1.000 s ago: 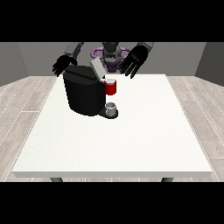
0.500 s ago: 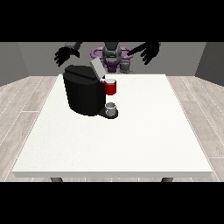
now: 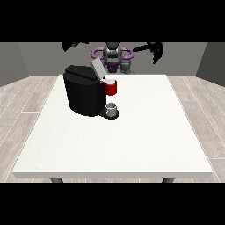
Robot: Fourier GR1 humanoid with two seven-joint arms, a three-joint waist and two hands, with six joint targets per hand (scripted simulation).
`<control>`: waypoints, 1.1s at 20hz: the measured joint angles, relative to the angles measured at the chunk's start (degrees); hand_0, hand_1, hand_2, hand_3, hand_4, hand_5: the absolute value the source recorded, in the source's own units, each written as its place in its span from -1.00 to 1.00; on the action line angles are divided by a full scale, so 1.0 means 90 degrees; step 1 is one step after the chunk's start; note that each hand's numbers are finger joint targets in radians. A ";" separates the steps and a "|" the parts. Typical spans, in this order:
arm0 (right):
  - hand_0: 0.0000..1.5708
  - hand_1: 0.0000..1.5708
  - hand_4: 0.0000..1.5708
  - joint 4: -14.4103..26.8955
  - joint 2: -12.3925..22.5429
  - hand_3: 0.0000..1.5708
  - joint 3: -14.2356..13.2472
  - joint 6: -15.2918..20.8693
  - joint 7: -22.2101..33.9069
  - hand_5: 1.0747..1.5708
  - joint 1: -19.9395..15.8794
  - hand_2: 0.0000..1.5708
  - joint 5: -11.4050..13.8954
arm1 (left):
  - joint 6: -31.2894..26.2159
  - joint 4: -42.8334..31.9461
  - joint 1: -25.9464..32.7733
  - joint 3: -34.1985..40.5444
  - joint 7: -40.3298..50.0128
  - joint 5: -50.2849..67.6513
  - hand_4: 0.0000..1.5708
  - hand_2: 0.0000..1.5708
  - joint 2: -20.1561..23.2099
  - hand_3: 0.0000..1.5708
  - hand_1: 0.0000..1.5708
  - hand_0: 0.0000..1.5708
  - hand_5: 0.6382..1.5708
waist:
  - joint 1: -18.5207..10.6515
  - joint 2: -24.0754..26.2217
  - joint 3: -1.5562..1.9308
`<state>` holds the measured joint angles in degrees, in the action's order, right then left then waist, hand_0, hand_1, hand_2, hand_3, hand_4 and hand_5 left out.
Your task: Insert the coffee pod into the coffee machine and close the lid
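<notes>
Front view: you see the black coffee machine [image 3: 86, 93] standing on the white table [image 3: 132, 140] towards the robot's side, its grey lid [image 3: 96, 69] tilted up and open, so the pod slot is reachable from above. The coffee pod itself you cannot make out; the red head [image 3: 111, 87] at the machine's front may hold it, but that is too small to tell. A small grey cup [image 3: 112, 107] sits on the drip base below, ready to catch the brew. Both hands are raised high, well apart from the machine: the hand at the view's left [image 3: 72, 44] is partly cut off, fingers unreadable; the hand at the view's right [image 3: 154, 50] hangs with fingers spread, holding nothing.
</notes>
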<state>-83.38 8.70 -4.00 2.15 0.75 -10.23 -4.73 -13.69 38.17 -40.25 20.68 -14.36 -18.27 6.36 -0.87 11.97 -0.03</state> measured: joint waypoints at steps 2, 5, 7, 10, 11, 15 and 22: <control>-1.00 -1.00 -1.00 -0.0061 0.0021 -1.00 0.0041 -0.0047 0.0078 1.00 -0.0086 -1.00 0.0007 | -0.0083 0.0112 0.0217 -0.0006 -0.0008 0.0129 -1.00 -1.00 -0.0111 -1.00 -1.00 -1.00 1.00 | -0.0144 0.0051 0.0000; -1.00 -1.00 -1.00 -0.0084 0.0025 -1.00 0.0178 -0.0111 0.0168 1.00 -0.0106 -1.00 0.0106 | -0.0232 0.0345 0.0506 -0.0029 0.0051 0.0331 -1.00 -1.00 -0.0245 -1.00 -1.00 -1.00 1.00 | -0.0360 0.0131 0.0001; -1.00 -1.00 -0.70 0.0010 0.0134 -1.00 0.0147 -0.0212 0.0131 1.00 -0.0195 -1.00 0.0135 | -0.0301 0.0538 0.0648 -0.0075 0.0084 0.0456 -0.83 -1.00 -0.0391 -1.00 -1.00 -1.00 1.00 | -0.0561 0.0106 0.0002; -1.00 -1.00 -0.79 0.0118 0.0204 -1.00 0.0159 -0.0263 0.0182 1.00 -0.0376 -1.00 0.0220 | -0.0437 0.0840 0.0932 -0.0166 0.0147 0.0713 -1.00 -1.00 -0.0480 -1.00 -1.00 -1.00 1.00 | -0.0743 0.0060 0.0004; -1.00 -1.00 -1.00 0.0193 0.0223 -1.00 0.0154 -0.0310 0.0139 1.00 -0.0418 -1.00 0.0234 | -0.0423 0.0975 0.1011 -0.0247 0.0224 0.0815 -1.00 -1.00 -0.0529 -1.00 -1.00 -1.00 1.00 | -0.0783 0.0042 0.0003; -1.00 -1.00 -1.00 0.0377 0.0156 -1.00 0.0230 -0.0383 0.0014 1.00 -0.0526 -1.00 0.0328 | -0.0463 0.1557 0.1350 -0.0377 0.0333 0.1015 -0.72 -1.00 -0.0544 -1.00 -1.00 -1.00 1.00 | -0.0876 -0.0144 0.0003; -1.00 -1.00 -1.00 0.0987 0.0145 -1.00 -0.0036 -0.0520 -0.0142 1.00 -0.0997 -1.00 0.0186 | -0.0317 0.2652 0.1917 -0.0803 0.0717 0.1488 -1.00 -1.00 -0.0645 -1.00 -1.00 -1.00 1.00 | -0.0991 -0.0523 0.0004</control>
<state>-74.50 10.01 -4.33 -2.53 -0.53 -19.20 -3.05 -16.54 62.04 -22.99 13.45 -7.91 -4.87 0.55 -9.79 7.25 0.01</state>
